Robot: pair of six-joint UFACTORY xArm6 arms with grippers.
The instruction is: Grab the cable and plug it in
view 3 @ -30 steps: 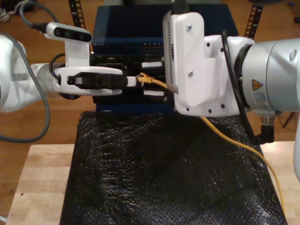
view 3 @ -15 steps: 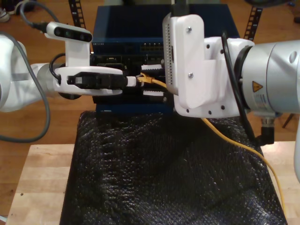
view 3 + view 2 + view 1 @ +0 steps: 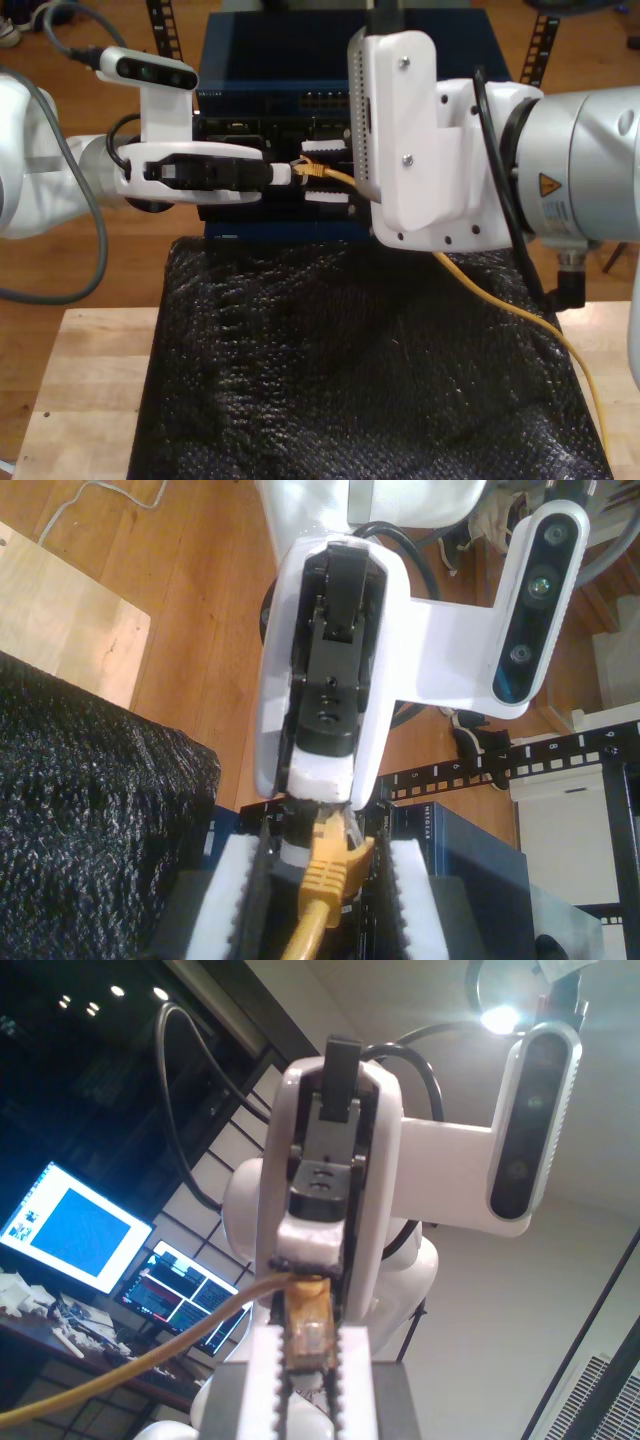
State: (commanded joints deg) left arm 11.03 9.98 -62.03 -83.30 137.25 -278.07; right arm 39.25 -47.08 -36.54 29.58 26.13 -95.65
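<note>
Exterior view: blue rack unit point(image 3: 270, 60) behind the cable point(image 3: 520, 315) plug.

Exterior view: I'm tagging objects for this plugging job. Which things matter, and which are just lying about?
Job: the cable; blue rack unit with ports; my first end effector; my second end effector.
Lying about: black mat; wooden table.
</note>
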